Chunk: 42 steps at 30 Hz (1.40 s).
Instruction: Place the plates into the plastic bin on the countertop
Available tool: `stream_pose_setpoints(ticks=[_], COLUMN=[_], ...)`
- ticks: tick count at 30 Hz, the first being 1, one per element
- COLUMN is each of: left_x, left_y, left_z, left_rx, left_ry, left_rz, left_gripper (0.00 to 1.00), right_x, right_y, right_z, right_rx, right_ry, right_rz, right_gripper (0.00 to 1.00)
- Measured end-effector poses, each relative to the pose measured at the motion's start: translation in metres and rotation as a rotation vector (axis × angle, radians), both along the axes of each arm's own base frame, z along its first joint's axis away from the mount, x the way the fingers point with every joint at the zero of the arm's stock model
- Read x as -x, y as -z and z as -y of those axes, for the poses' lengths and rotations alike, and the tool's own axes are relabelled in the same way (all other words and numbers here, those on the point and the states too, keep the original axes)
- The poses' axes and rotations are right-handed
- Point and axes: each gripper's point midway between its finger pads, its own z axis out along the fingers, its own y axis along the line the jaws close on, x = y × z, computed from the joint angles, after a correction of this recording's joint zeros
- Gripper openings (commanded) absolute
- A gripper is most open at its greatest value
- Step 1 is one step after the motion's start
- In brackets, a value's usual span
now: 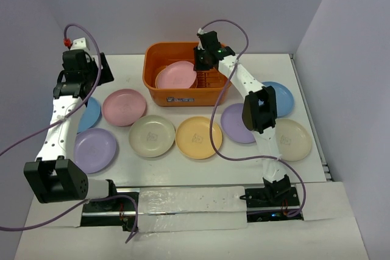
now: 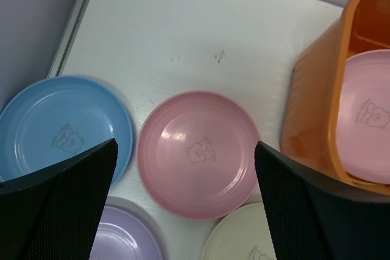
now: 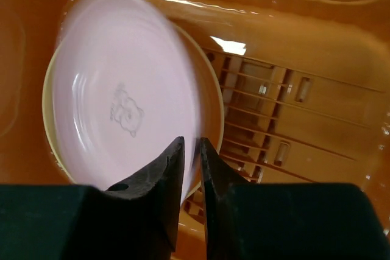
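The orange plastic bin (image 1: 183, 94) stands at the back of the white countertop (image 1: 128, 68). My right gripper (image 1: 201, 65) reaches into it. In the right wrist view its jaws (image 3: 192, 144) stand narrowly open around the rim of a blurred pink plate (image 3: 122, 89), which lies tilted on a cream plate (image 3: 213, 108). My left gripper (image 2: 186, 144) hangs wide open and empty above a pink plate (image 2: 198, 153). Around that one lie a blue plate (image 2: 61, 129), a lavender plate (image 2: 122, 238) and a cream plate (image 2: 237, 238).
More plates lie in front of the bin: a yellow-orange one (image 1: 198, 137), a lavender one (image 1: 234, 123), a blue one (image 1: 281, 97) and a cream one (image 1: 292, 139). The right half of the bin's slotted floor (image 3: 286, 132) is bare. Grey walls close in the table at the back and sides.
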Motion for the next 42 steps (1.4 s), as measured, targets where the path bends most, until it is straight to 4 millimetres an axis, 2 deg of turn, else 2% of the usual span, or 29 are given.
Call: stream_pose_setpoints(ticks=[2, 3, 4, 7, 12, 14, 16, 19, 21, 23, 27, 30, 32, 34, 38, 42], left_x=[0.004, 0.005, 0.007, 0.010, 0.014, 0.014, 0.016, 0.023, 0.029, 0.035, 0.046, 0.053, 0.056, 0.056, 0.056, 0.054], left_y=[0.007, 0.009, 0.011, 0.015, 0.035, 0.051, 0.072, 0.109, 0.131, 0.147, 0.170, 0.182, 0.189, 0.196, 0.209, 0.222], left_z=[-0.004, -0.006, -0.009, -0.014, -0.018, -0.020, -0.026, -0.039, -0.051, -0.063, -0.084, -0.094, -0.098, -0.098, -0.098, -0.097], left_rx=[-0.002, -0.002, -0.003, -0.011, -0.068, -0.102, -0.138, -0.177, -0.190, -0.196, -0.211, -0.220, -0.223, -0.222, -0.214, -0.203], left_ry=[-0.010, -0.014, -0.019, -0.019, 0.055, 0.100, 0.143, 0.198, 0.227, 0.249, 0.291, 0.323, 0.342, 0.362, 0.384, 0.392], left_rz=[-0.020, -0.030, -0.038, -0.061, -0.146, -0.202, -0.270, -0.390, -0.469, -0.528, -0.617, -0.664, -0.686, -0.704, -0.728, -0.738], left_gripper=[0.99, 0.99, 0.99, 0.99, 0.97, 0.95, 0.92, 0.86, 0.79, 0.77, 0.74, 0.75, 0.74, 0.70, 0.67, 0.62], right_x=[-0.002, -0.003, -0.004, -0.006, -0.007, -0.005, -0.004, 0.002, 0.007, 0.015, 0.025, 0.026, 0.022, 0.018, 0.013, 0.010], right_y=[0.001, 0.001, 0.002, 0.002, -0.002, -0.007, -0.019, -0.052, -0.084, -0.120, -0.183, -0.205, -0.204, -0.192, -0.162, -0.147], right_z=[-0.004, -0.005, -0.006, -0.007, -0.008, -0.009, -0.010, -0.009, -0.007, -0.001, 0.028, 0.058, 0.077, 0.092, 0.108, 0.122], right_rx=[-0.004, -0.006, -0.005, -0.007, -0.010, -0.014, -0.022, -0.042, -0.064, -0.092, -0.134, -0.132, -0.113, -0.087, -0.025, 0.027], right_ry=[-0.002, -0.004, -0.007, -0.003, -0.011, -0.022, -0.039, -0.063, -0.085, -0.100, -0.072, -0.026, 0.012, 0.040, 0.066, 0.081], right_rz=[0.005, 0.010, 0.013, 0.016, 0.026, 0.033, 0.052, 0.103, 0.156, 0.215, 0.322, 0.369, 0.374, 0.356, 0.301, 0.285], right_gripper=[0.50, 0.53, 0.62, 0.76, 0.92, 0.98, 1.00, 1.00, 1.00, 1.00, 1.00, 1.00, 1.00, 1.00, 1.00, 1.00])
